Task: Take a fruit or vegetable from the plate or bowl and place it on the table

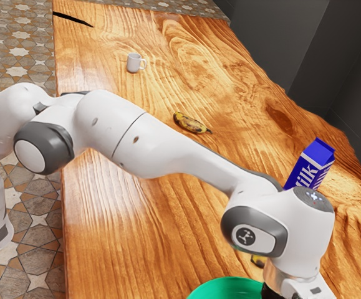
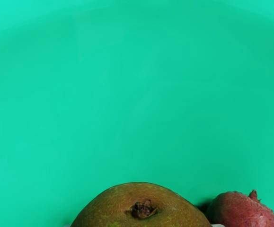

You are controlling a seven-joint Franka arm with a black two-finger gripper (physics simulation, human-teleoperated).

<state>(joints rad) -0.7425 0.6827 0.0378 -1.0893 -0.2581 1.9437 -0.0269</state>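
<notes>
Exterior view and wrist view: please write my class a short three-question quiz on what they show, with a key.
1. True or false: the white mug stands upright on the table.
2. Which word does the blue carton bear?
a) juice
b) milk
c) water
3. Fill in the blank: the brownish fruit and the reddish fruit are in a dish coloured ____.

Key: 1 true; 2 b; 3 green.

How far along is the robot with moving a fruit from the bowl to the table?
Done: the arm is over the green bowl. In hand: unclear; the brownish-green fruit shows close up, against the bowl's green. Left: by the look of it, getting that fruit onto the table.
</notes>
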